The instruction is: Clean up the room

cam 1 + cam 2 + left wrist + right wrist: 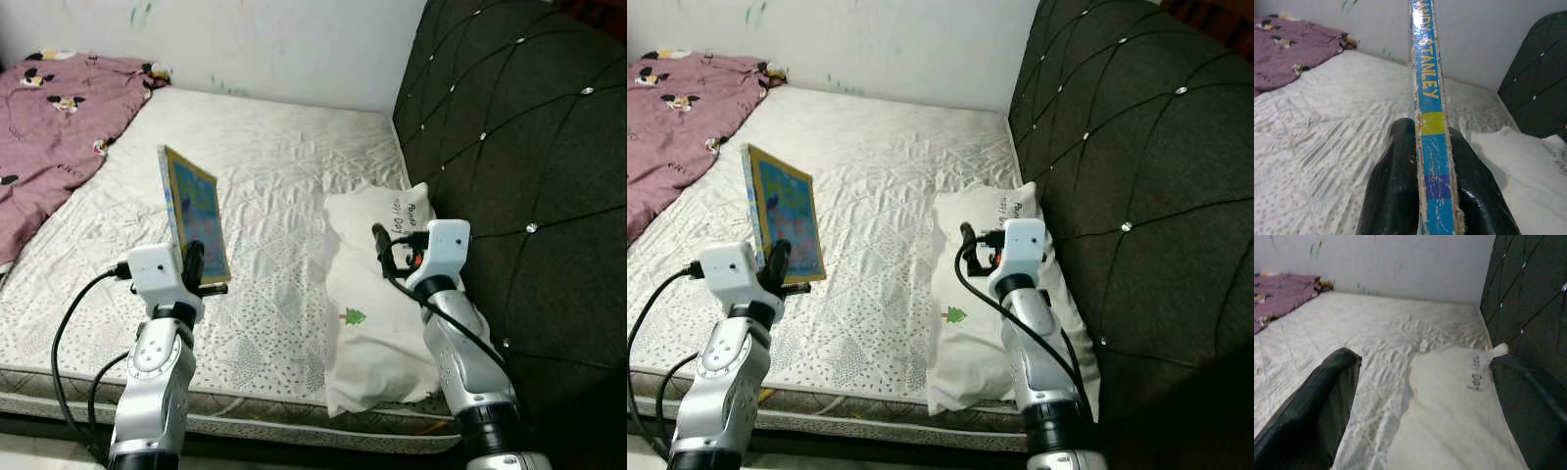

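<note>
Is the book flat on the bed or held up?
Held upright: left end effector pinches the book by its lower edge, above the mattress.

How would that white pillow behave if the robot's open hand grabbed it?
The white pillow looks soft: its cover is creased and it sags over the mattress edge, so it would probably droop. It seems light for its bulk. The open right gripper would likely pinch only fabric, which might slip.

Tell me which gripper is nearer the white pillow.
Right. The right gripper hovers open directly above the white pillow by the headboard. The left gripper is off to the pillow's left over the mattress, shut on the book.
</note>
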